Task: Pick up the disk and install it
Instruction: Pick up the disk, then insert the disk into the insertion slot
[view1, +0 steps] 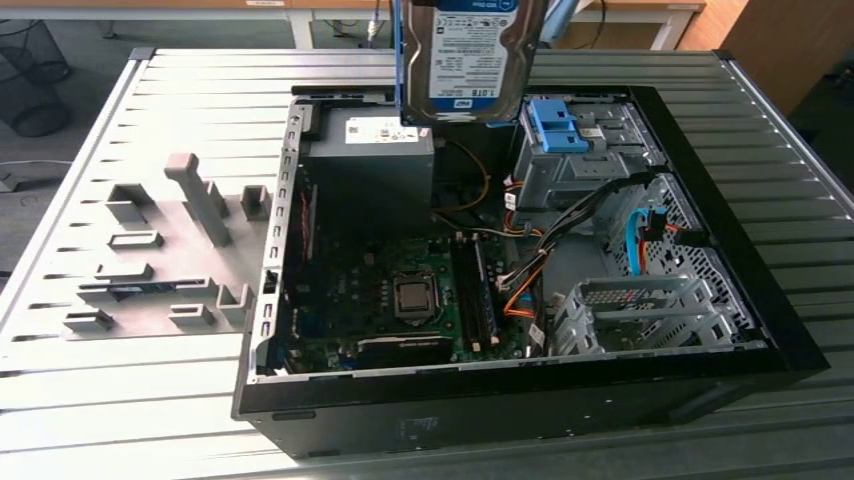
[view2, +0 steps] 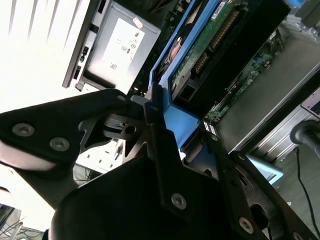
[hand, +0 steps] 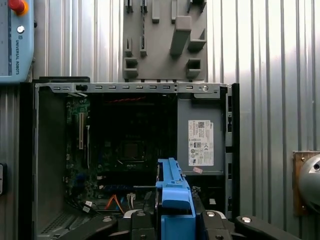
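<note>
above the open case (view1: 534, 405) the gripper (hand: 174, 217) pinches the disk (view1: 467, 55) between its jaws; disk's top cropped.

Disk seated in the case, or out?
Out. The disk hangs upright above the open case, over the power supply. In both wrist views the gripper is shut on its blue rail.

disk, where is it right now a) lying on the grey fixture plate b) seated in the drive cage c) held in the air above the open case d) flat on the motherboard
C: in the exterior view the disk hangs above the open computer case, and in the first wrist view the gripper clamps its blue rail.
</note>
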